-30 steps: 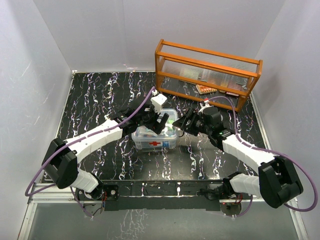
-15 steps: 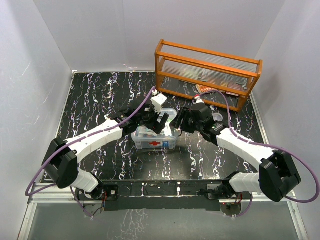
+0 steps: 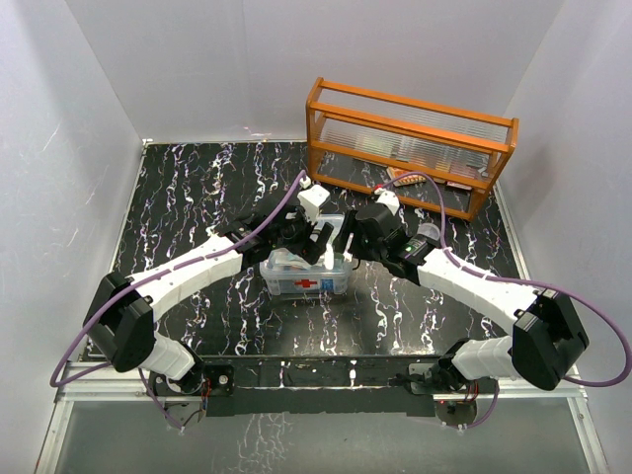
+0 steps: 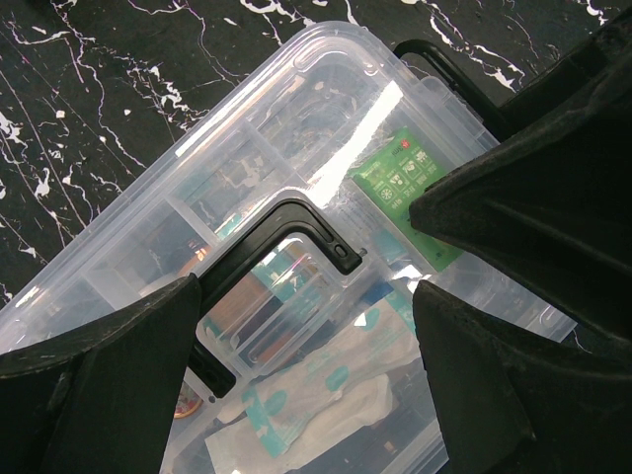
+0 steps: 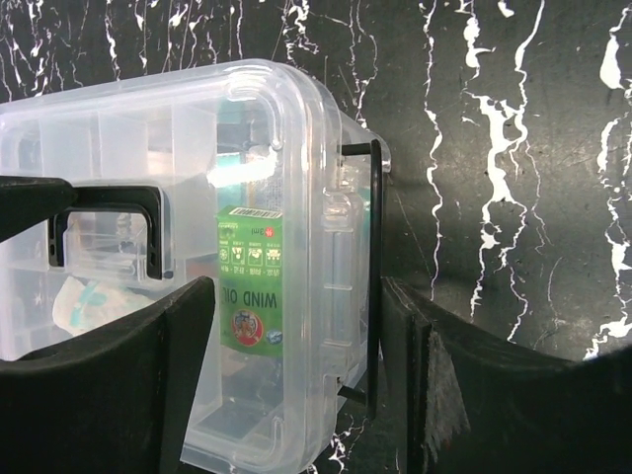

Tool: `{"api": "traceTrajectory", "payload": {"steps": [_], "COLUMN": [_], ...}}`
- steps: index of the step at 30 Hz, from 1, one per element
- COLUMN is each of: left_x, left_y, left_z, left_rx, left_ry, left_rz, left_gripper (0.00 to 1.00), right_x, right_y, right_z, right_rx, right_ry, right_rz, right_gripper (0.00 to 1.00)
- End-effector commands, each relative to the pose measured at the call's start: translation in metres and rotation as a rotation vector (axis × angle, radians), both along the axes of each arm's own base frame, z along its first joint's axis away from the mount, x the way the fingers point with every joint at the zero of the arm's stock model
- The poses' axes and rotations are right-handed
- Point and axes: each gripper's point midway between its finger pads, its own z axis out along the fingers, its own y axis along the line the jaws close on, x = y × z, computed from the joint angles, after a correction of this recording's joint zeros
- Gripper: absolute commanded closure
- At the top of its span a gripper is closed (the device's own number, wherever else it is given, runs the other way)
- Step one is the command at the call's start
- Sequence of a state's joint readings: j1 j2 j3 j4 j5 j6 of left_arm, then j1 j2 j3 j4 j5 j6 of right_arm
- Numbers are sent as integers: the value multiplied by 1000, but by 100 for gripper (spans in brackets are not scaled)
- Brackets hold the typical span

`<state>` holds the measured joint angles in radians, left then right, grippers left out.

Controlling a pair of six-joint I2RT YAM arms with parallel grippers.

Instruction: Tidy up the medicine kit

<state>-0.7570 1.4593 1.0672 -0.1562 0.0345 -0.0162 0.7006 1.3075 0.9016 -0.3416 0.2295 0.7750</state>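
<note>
The medicine kit is a clear box with a red cross on its near side, standing mid-table with its lid on. My left gripper hovers open over the lid; in the left wrist view its fingers straddle the dark handle without touching it. My right gripper is open at the kit's right end. In the right wrist view its fingers straddle the end wall and the black latch. A green box and a white sachet lie inside.
An orange wooden glass-fronted rack stands at the back right, with an orange packet on its lower shelf. White walls close in the black marbled table on three sides.
My right gripper has turned, staying at the kit's right end. The left gripper and the kit have not moved.
</note>
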Motion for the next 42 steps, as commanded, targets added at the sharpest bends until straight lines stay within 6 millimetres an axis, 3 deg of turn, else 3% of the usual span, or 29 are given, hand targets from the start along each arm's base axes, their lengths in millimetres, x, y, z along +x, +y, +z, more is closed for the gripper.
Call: {"api": "traceTrajectory", "payload": {"steps": [1,10,17,24,27,30,33,38,42], "left_x": [-25,-25,-25,-26,-25,-22,-15,18,39], "left_y": [21,20,20,20,20,19,17,25,39], "left_z": [-48,-49,-50,-52,-51,-46,-29,23,63], "left_rx": [127,126,129,129,125,115,81,-13,-106], "left_ry": [159,167,172,180,178,167,141,52,-5], "left_rz": [-2,2,5,11,17,26,45,207,339], "left_gripper": [14,15,16,16,16,16,16,12,12], "right_x": [3,2,-2,-2,-2,0,1,2,2], "right_y": [-13,-15,-3,1,1,0,-1,-2,5], "right_z": [1,5,6,7,10,16,31,60,74], "right_rx": [-82,-156,-163,-162,-156,-147,-120,-59,-47], "right_ry": [-8,-7,-4,-5,-9,-25,-57,-116,-138], "right_rz": [-28,-36,-2,5,2,-12,-24,-40,10], "right_gripper": [38,51,61,78,78,71,62,47,44]}}
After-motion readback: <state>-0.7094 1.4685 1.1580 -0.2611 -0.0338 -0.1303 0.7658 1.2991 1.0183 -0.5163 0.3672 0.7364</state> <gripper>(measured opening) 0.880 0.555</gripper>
